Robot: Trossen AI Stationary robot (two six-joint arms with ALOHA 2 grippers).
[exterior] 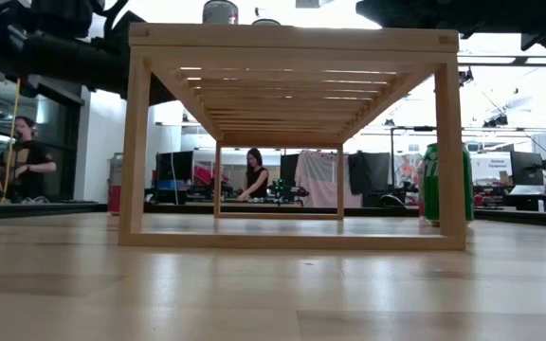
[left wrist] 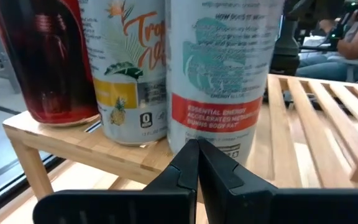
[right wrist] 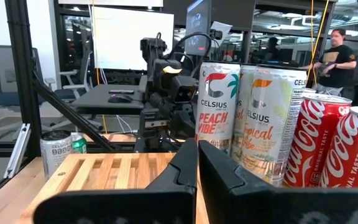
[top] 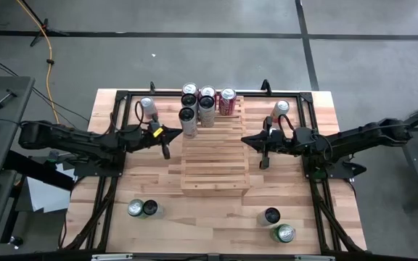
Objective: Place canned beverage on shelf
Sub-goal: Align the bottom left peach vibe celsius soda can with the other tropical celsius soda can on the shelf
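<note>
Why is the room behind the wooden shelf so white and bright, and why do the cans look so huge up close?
In the low view, ceiling lights and windows behind the shelf glare white, so the room washes out. In the left wrist view the camera sits very close to the cans, so they fill the picture, and the shut left pincer shows as a dark shape.

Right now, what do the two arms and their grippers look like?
Both arms are black, jointed and slim, with black cables looped near the wrists. The left gripper carries a yellow patch behind it. The right gripper is all black. Each has two wedge-shaped black fingers.
</note>
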